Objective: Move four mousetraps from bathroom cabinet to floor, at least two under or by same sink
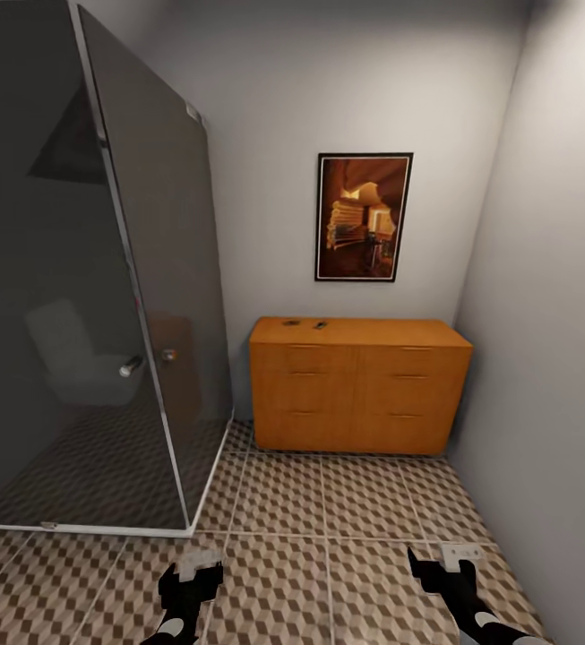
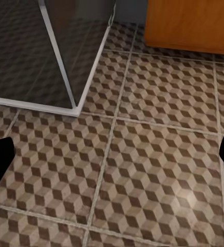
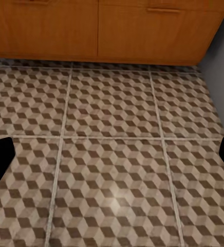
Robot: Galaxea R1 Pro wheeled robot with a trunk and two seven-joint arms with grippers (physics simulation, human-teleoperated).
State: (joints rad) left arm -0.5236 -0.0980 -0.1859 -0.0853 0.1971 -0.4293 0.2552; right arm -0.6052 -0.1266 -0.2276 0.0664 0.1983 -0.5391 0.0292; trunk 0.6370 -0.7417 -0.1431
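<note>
Ahead, cabinet [image 1: 360, 385] fills the corner between shower enclosure [image 1: 86, 269] and right wall; open bathroom floor [image 1: 328, 502] lies before it; left gripper [image 1: 189, 573] and right gripper [image 1: 440, 563] spread open

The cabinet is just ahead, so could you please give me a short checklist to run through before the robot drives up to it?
1. Cabinet in sight against the back wall: ok.
2. Mousetraps on its top: two small dark items near the left rear edge; all four there: cannot tell.
3. Bathroom floor between robot and cabinet free of obstacles: ok.
4. Left pincer and right pincer open and empty, held low over the tiles: ok.
5. Clearance from the glass shower enclosure on the left: ok.
6. Sink located for placing: cannot tell.
</note>
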